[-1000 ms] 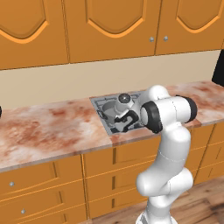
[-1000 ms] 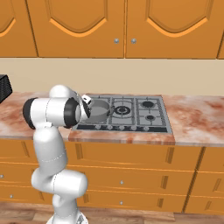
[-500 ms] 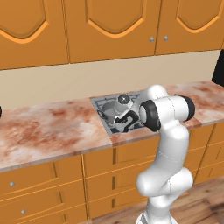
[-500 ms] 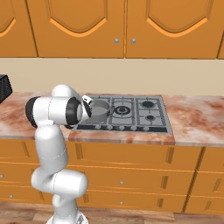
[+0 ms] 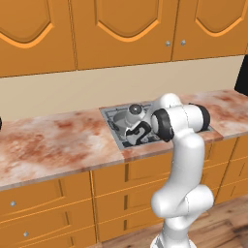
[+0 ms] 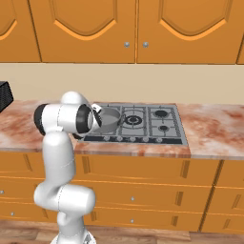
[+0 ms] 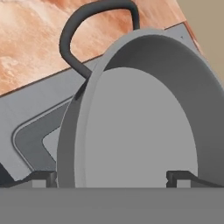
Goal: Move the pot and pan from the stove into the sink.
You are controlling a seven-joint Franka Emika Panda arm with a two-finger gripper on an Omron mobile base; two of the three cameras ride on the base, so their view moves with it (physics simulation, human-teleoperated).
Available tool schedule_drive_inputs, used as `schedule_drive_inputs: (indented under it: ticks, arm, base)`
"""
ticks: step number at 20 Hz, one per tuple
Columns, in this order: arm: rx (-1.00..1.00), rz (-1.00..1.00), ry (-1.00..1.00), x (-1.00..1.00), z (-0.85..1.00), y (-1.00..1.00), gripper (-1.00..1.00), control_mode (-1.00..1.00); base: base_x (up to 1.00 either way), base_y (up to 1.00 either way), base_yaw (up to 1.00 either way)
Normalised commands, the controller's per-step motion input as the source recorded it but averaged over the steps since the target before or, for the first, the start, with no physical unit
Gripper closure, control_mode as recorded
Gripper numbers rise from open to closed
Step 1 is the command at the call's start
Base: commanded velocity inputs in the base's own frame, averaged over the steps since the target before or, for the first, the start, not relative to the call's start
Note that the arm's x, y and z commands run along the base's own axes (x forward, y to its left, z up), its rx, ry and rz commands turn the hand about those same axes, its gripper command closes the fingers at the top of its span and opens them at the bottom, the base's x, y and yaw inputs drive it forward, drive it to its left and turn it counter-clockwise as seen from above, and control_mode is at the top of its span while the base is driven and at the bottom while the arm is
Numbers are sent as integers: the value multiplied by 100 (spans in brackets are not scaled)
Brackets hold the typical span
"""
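The arm reaches down over the near left corner of the stove (image 6: 143,124), which is set into the marbled bench (image 6: 214,131) below the orange cupboards (image 6: 138,28). The gripper (image 7: 113,177) is spread wide: in the hand view its two dark fingertips (image 7: 43,177) stand on either side of the pot's (image 7: 140,118) rim, one outside the wall and one over the grey inside, with nothing clasped between them. The pot sits on the left burner of the stove, and one of its dark loop handles (image 7: 94,30) sticks out over the steel edge towards the bench. From the right base view the pot (image 6: 110,118) shows just beyond the arm's dark wrist, left of the middle burner (image 6: 133,119); from the left base view the pot (image 5: 131,115) shows partly behind the hand. A dark box (image 6: 4,95) stands on the bench far off to the left. Compared with a second ago, little differs: the base has not driven, the pot is on the same burner, the jaws are as wide as before, and the hand has at most shifted a shade beside the pot.
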Motion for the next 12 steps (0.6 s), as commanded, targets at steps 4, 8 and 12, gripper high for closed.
schedule_drive_inputs:
  ticks: [4, 8, 12]
  arm:
    - [0, 0, 0, 9, -28, 0, -100, -100]
    - [0, 1, 0, 0, -20, 0, -100, -100]
    - [0, 0, 0, 0, -15, 0, 100, -100]
  base:
    - [0, 0, 0]
    - [0, 0, 0]
    - [0, 0, 0]
